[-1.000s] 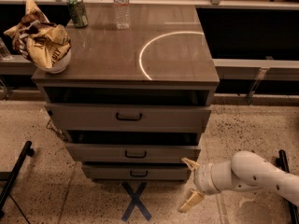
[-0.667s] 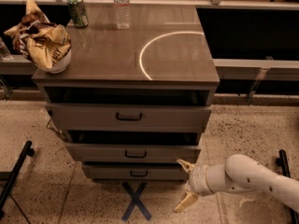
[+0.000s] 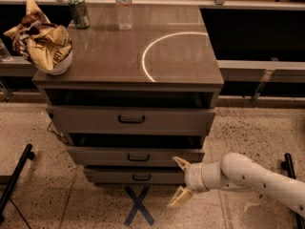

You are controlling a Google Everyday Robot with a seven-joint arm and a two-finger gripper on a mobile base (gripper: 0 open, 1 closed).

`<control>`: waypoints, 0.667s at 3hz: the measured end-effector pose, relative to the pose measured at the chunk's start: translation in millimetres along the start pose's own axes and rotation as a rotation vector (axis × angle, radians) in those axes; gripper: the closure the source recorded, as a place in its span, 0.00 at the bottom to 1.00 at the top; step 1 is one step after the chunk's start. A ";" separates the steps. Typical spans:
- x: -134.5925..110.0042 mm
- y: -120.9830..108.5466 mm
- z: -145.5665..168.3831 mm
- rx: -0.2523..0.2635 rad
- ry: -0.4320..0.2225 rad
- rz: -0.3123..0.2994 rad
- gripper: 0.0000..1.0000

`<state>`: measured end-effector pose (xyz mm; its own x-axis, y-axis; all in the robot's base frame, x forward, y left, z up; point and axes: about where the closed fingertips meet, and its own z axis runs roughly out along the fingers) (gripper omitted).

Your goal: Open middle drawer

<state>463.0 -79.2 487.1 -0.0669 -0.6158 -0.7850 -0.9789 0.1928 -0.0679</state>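
Your gripper [image 3: 182, 180] has crept left since the earlier frame and sits at lower centre, fingers [image 3: 180, 162] spread wide and empty, just beside the right end of the middle drawer [image 3: 105, 155].

- We see the tool [image 3: 180, 180] low at the right, its two fingers spread apart, just before the right end of the middle drawer [image 3: 95, 155].
- We cannot tell whether the upper finger touches that drawer front.
- On the tabletop [image 3: 190, 66] stand a green can [image 3: 78, 11], a water bottle [image 3: 124, 6] and a crumpled bag [image 3: 43, 42].
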 end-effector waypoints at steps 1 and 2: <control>-6.6 -11.7 12.7 0.006 -0.029 -0.014 0.00; -6.4 -28.0 21.5 0.029 -0.053 -0.030 0.00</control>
<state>495.0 -64.3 480.8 -0.0270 -0.5804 -0.8139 -0.9743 0.1974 -0.1085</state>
